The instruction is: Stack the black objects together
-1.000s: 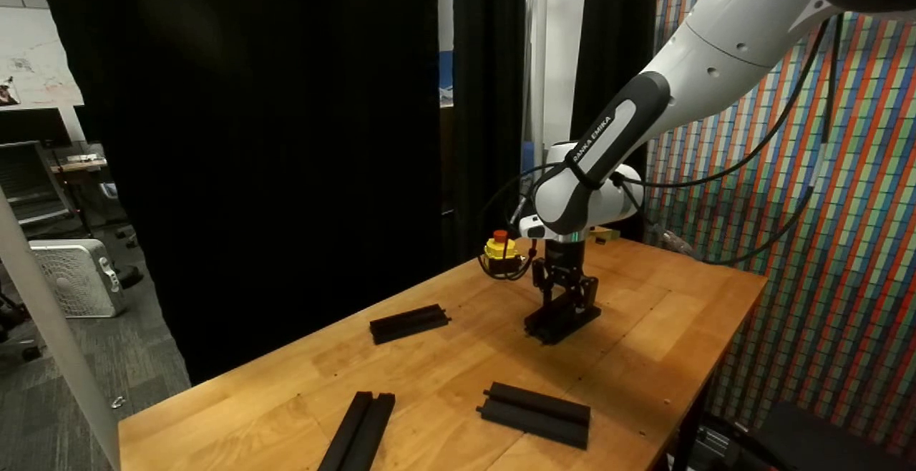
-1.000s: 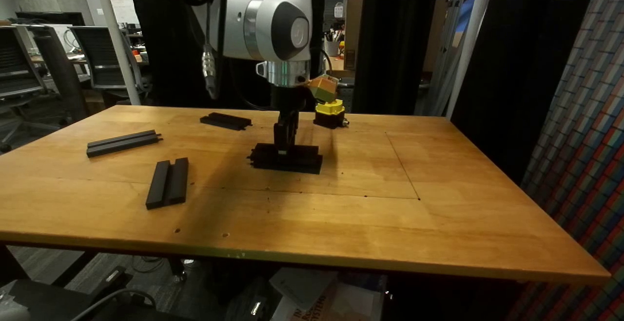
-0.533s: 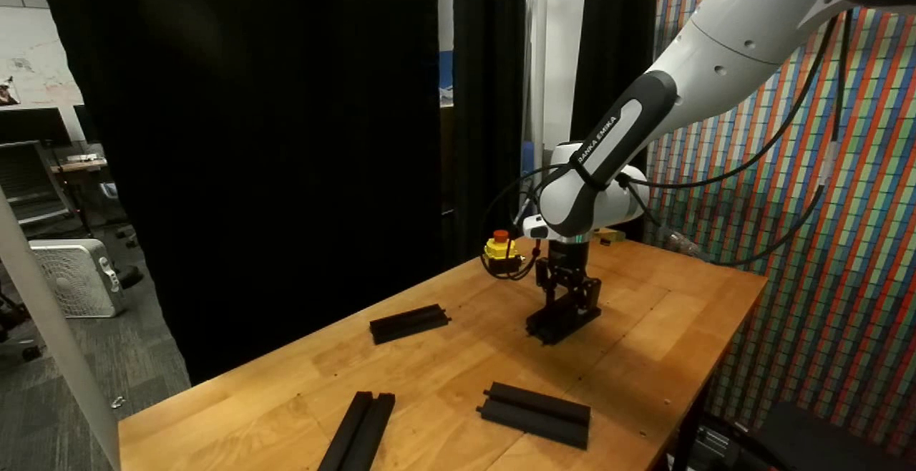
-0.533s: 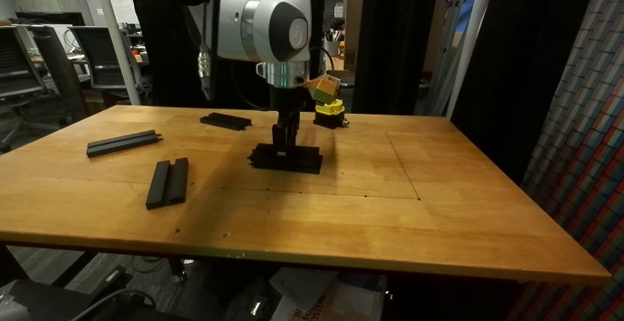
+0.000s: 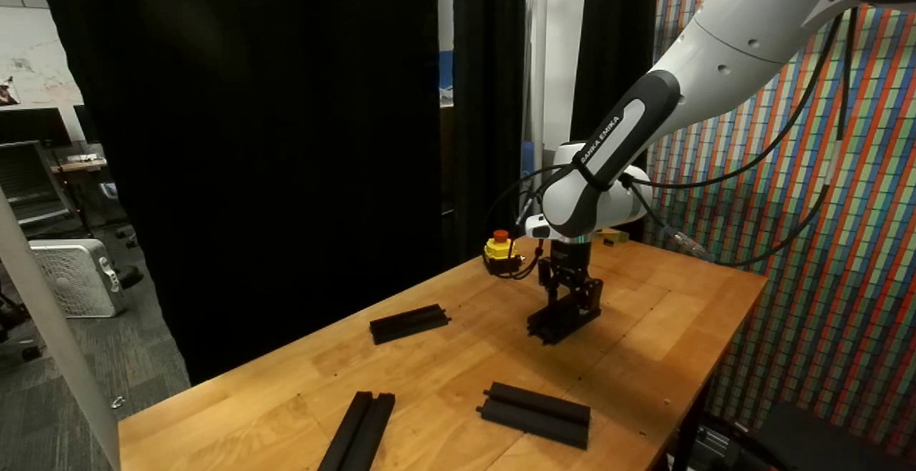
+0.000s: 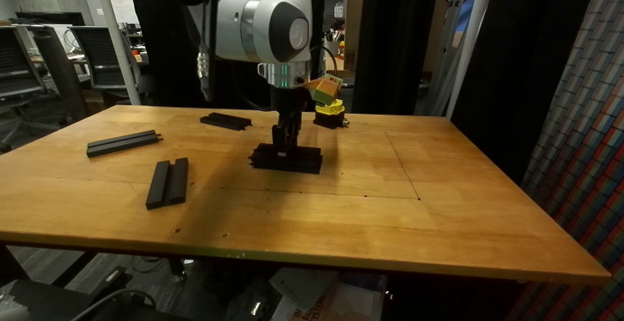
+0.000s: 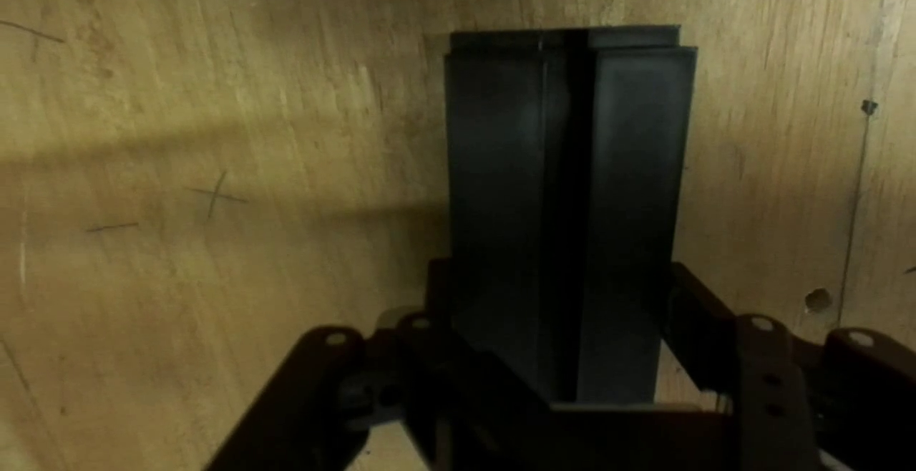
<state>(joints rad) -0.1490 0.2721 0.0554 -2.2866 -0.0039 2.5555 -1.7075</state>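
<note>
The claw (image 7: 558, 295) was drawn in on the upper black bar (image 7: 494, 170), its fingers (image 7: 701, 335) parted just enough to clasp it. In the wrist view one finger touched the bar's long side toward eight o'clock, the other toward four. The lower black bar (image 7: 633, 36) lay under it, nearly lined up, showing as a thin strip at twelve o'clock; whether the two met all along could not be told. In an exterior view, well apart from that pair on the wooden table (image 6: 341, 233), lay a far bar (image 6: 225, 122) at ten o'clock, a middle bar (image 6: 122, 144) at nine and a near bar (image 6: 160, 183) between eight and nine. A yellow-and-black box (image 6: 329, 117) stood nearer, between one and two.

Black against black, claw and pair were hard to tell from each other in both exterior views. In the wrist view the claw's dark, blurred body partly covered the upper bar's end toward six o'clock. In the other exterior view the frame cut off the middle bar (image 5: 358, 431) at eight o'clock.

On the arm (image 5: 705, 77) "EMIKA" could be read; the word before it showed as "RANKA", its start lost at a dark strap (image 5: 594, 182). Below the table a sheet (image 6: 321, 306) bore "SYSTEMS".
</note>
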